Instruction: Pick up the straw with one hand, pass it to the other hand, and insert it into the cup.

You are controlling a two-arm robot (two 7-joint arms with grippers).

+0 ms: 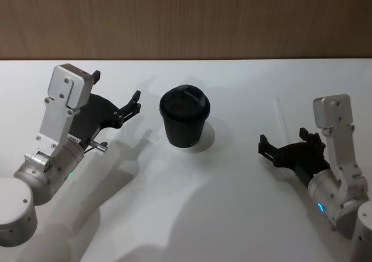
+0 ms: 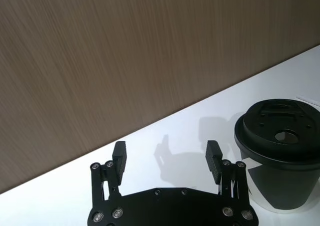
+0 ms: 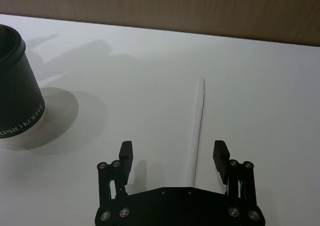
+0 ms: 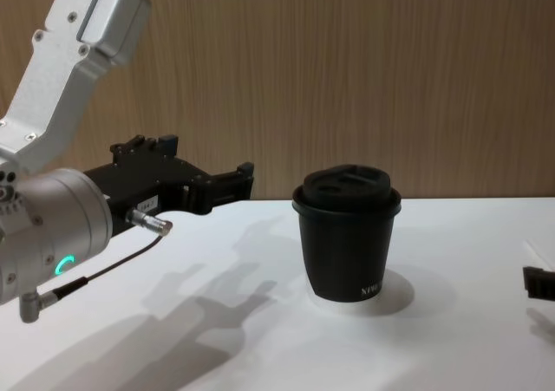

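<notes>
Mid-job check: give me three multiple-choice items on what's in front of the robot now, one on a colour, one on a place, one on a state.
1. The cup's lid is: A. white B. black C. brown
2. The straw is: A. flat on the table by the right tool B. inside the cup C. across the lid
3. The left tool and the right tool are: A. both open, empty B. both shut C. one shut on the straw

B: the lid is black like the cup.
A: the right wrist view shows it lying on the table.
A: both pairs of fingers stand apart, gripping nothing.
</notes>
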